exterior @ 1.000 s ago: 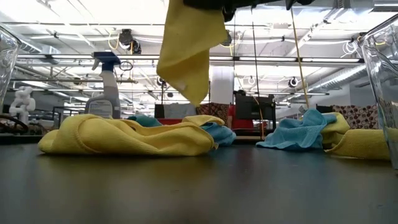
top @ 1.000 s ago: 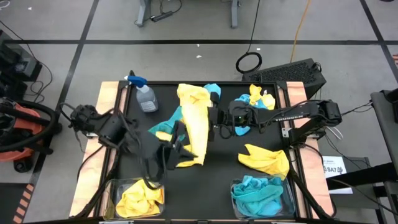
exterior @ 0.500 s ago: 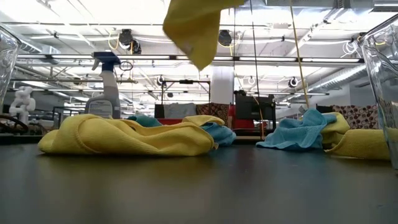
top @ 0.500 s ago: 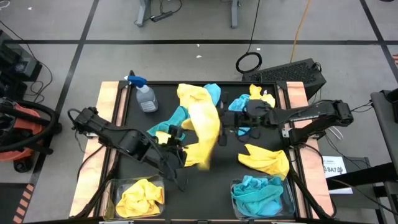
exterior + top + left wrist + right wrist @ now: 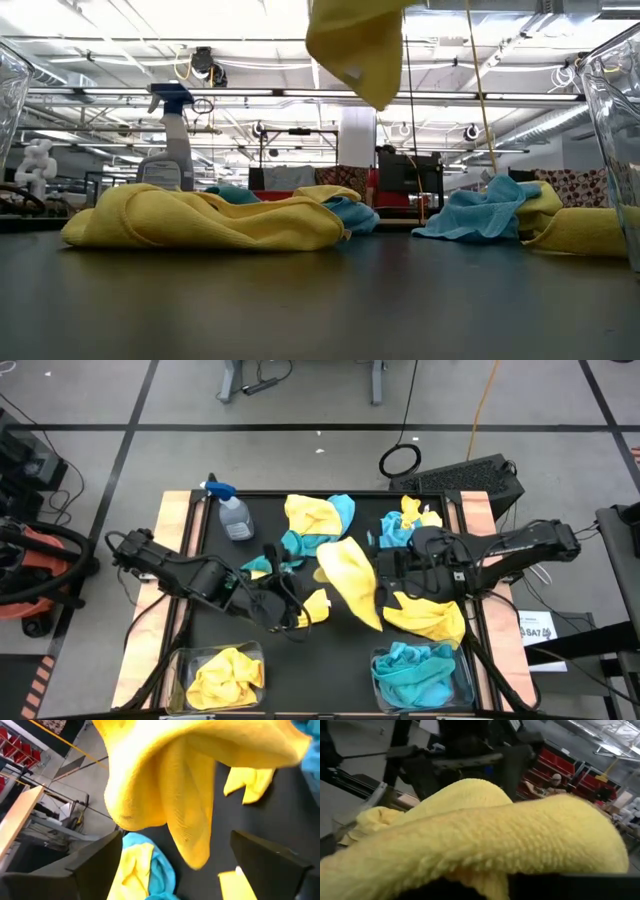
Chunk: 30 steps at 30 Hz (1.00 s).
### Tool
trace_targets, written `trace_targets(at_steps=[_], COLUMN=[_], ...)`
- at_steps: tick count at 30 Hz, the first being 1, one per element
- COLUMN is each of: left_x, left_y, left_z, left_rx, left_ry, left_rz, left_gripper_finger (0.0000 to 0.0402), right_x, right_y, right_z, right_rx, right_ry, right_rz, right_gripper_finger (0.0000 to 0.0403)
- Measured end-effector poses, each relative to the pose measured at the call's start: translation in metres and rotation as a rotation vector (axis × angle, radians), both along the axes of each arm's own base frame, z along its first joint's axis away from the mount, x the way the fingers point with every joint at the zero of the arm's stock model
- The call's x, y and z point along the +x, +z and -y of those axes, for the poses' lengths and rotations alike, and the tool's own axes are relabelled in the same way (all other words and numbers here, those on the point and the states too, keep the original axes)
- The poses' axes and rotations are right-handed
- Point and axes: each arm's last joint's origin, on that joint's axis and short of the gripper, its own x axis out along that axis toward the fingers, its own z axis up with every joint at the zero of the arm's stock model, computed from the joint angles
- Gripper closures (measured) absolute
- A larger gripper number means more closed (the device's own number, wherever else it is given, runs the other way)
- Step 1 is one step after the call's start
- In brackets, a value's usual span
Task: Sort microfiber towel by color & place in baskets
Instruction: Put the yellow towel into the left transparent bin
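My right gripper is shut on a bright yellow towel above the table's middle. The towel hangs clear of the table in the low view and fills the right wrist view. My left gripper is open and empty, left of the hanging towel; its two fingers stand apart with the towel ahead of them. A clear basket at the near left holds a yellow towel. A second basket at the near right holds turquoise towels. My right gripper holds the yellow towel by its upper part, coming from the table's right. The towel itself hides the fingers in the right wrist view, so the kind of hold does not show. The towel hangs slack below the gripper, its lower corner free.
Yellow and turquoise towels lie at the far middle, more at the far right, a yellow one at the right, turquoise ones by the left arm. A spray bottle stands at the far left.
My right gripper has carried the yellow towel toward the table's right and near edge. The towel has risen and hangs higher above the table. My left gripper has shifted a little toward the table's far side.
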Motion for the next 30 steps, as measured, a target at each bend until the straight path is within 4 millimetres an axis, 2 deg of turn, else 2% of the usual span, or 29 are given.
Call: trace_targets(at_steps=[6,13,15,17,19,26,28,30], left_x=[0.011,0.028,0.032,0.035,0.036,0.038,0.037,0.035], left_y=[0.005,0.005,0.000,-0.005,-0.007,-0.008,-0.007,-0.006], left_z=[-0.011,-0.020,-0.021,-0.021,-0.020,-0.018,-0.018,-0.016], left_rx=[-0.065,-0.063,-0.054,-0.037,-0.027,0.007,0.022,0.030], left_ry=[-0.006,-0.018,-0.028,-0.044,-0.075,-0.147,-0.158,-0.167], left_rz=[0.067,0.111,0.083,0.054,0.034,-0.005,-0.010,-0.011], left_gripper_finger=[0.0006,0.0007,0.0019,0.0050,0.0102,0.0360,0.0385,0.0385], right_x=[-0.003,-0.004,-0.005,-0.005,-0.005,-0.006,-0.006,-0.006], right_y=[0.002,0.002,0.002,0.001,0.000,-0.004,-0.006,-0.008], right_z=[-0.009,-0.017,-0.019,-0.021,-0.022,-0.022,-0.022,-0.022], right_rx=[-0.008,-0.008,-0.009,-0.008,-0.001,0.015,0.022,0.018], right_ry=[0.037,0.065,0.075,0.081,0.083,0.081,0.081,0.081], right_rz=[0.014,0.013,0.011,0.004,-0.007,-0.052,-0.068,-0.098], right_gripper_finger=[0.0403,0.0403,0.0403,0.0402,0.0398,0.0389,0.0388,0.0381])
